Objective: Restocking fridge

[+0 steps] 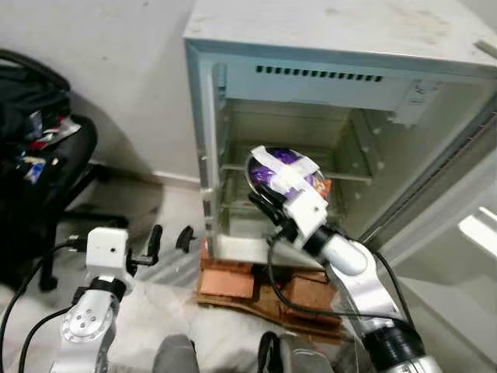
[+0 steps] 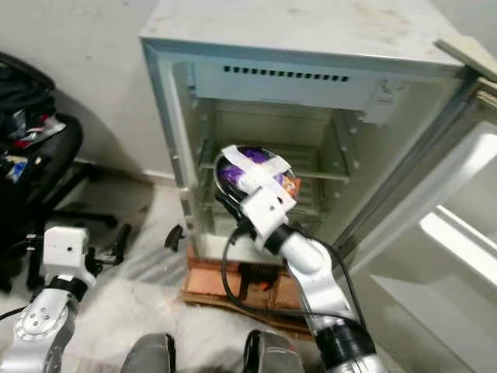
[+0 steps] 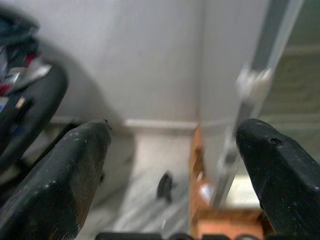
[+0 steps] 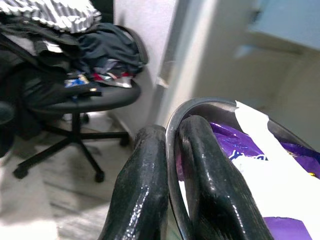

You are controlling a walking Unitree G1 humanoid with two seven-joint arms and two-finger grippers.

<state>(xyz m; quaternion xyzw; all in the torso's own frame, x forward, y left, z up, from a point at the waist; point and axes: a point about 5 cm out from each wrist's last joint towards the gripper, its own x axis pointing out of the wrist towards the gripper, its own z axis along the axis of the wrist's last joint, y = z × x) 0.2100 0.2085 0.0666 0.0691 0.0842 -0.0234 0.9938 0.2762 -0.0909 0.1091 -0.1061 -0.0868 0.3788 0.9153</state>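
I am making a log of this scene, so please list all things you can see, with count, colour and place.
fridge: one, white, door open, standing against the wall
bowl: one, dark rim, purple packets inside, white tape crossed over the top, held at the fridge opening
bricks: several, reddish brown, under the fridge
office chair: one, black, left of the fridge
clothes and bags: a pile, mostly dark, on the chair
left gripper: one, black fingers, open, low beside the fridge
right gripper: one, black fingers, shut on the bowl rim
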